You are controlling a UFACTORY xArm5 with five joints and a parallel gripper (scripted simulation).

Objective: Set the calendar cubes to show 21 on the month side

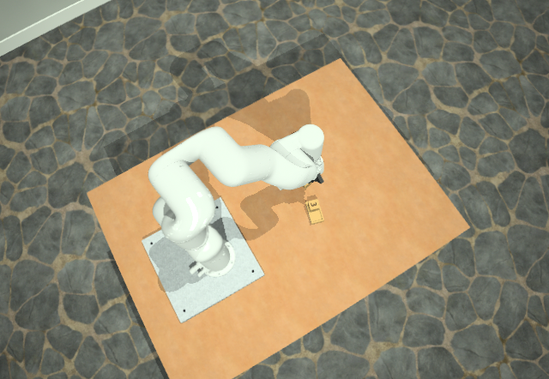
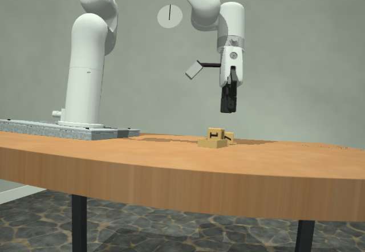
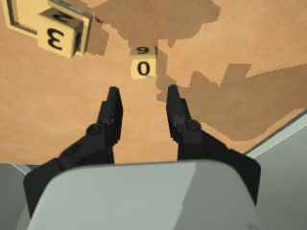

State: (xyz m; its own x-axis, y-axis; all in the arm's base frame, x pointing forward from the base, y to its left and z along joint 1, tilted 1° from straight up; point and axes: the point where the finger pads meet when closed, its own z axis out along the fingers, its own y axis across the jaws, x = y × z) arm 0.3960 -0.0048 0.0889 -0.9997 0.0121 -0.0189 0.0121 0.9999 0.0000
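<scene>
Right now the hand [image 1: 320, 178] [image 2: 228, 112] [image 3: 144, 97] is part-way open, with nothing in it, up above the table [image 1: 377, 255] [image 2: 177, 161] [image 3: 48, 105]. To pick up the loose cube [image 1: 306, 185] [image 2: 229, 138] [image 3: 143, 67] well, I'd line the fingers up with two flat sides, keep them wide enough to slip past, and come down slowly. It should squeeze just enough to hold, then lift high before any turning. If one finger lands on top, the cube could tip or skid into the tray [image 1: 316, 219] [image 2: 207, 143] [image 3: 20, 28].

The loose cube shows a 0 and a 6 or 9 to the wrist view. From the side it has a slanted mark, maybe a 7 or a tipped 1, though it's too hidden to be sure. The tray cube [image 1: 313, 204] [image 2: 215, 133] [image 3: 55, 40] has a 1 lying sideways, so it likely needs turning too.

The loose cube is on the table, lower than the fingertips and near the tray, just outside it. Both are well in from the table's edges, far from its corners.
</scene>
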